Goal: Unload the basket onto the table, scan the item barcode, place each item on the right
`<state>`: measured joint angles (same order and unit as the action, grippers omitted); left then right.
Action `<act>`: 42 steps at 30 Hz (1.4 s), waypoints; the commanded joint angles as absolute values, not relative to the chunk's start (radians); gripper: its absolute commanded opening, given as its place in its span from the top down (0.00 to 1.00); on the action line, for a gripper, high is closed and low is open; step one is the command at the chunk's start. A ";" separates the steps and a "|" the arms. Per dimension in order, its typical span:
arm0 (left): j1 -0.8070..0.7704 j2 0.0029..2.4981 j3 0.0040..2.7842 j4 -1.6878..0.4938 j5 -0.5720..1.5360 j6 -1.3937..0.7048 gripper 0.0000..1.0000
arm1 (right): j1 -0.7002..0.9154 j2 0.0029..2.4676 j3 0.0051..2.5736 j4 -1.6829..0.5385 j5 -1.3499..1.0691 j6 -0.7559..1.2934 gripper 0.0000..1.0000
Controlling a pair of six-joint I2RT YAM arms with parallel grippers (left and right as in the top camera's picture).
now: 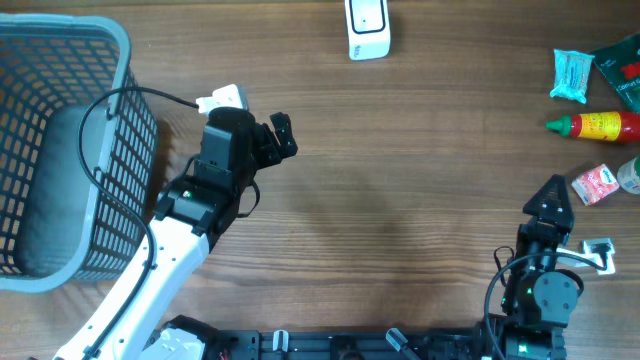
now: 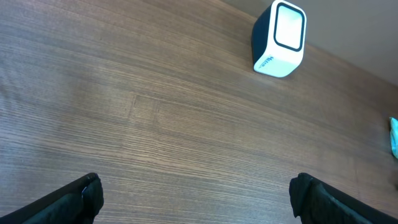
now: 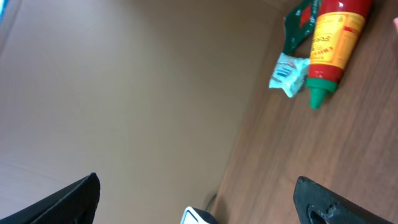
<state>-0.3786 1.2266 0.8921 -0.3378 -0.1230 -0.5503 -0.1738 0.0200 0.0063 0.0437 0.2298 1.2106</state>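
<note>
The white and dark scanner (image 1: 368,30) stands at the table's far edge, also seen in the left wrist view as the scanner (image 2: 280,38). The items lie at the far right: a red sauce bottle (image 1: 600,125), a teal packet (image 1: 572,75), a green packet (image 1: 620,65) and a pink packet (image 1: 598,185). My left gripper (image 1: 256,120) hovers beside the basket, open and empty, as the left wrist view confirms for this gripper (image 2: 198,194). My right gripper (image 1: 562,215) sits near the front right, below the pink packet. It is open too, with nothing between the fingers (image 3: 198,190).
A grey mesh basket (image 1: 60,150) takes up the left side, close behind my left arm. The right wrist view shows the red bottle (image 3: 336,37), teal packet (image 3: 289,71) and a corner of the scanner (image 3: 199,218). Bare wood lies between the arms.
</note>
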 commanded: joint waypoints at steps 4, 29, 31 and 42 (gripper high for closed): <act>-0.374 1.232 0.899 -0.335 -0.136 -0.530 0.00 | -0.155 0.003 0.005 0.025 0.210 0.959 0.00; -0.375 1.232 0.899 -0.335 -0.136 -0.531 0.00 | -0.138 0.003 0.005 0.001 -0.033 0.235 0.00; -0.375 1.232 0.899 -0.335 -0.136 -0.531 0.00 | -0.138 0.003 0.005 0.001 -0.038 0.236 0.00; -0.375 1.232 0.899 -0.335 -0.136 -0.531 0.00 | -0.132 0.004 0.005 0.002 -0.039 0.239 0.00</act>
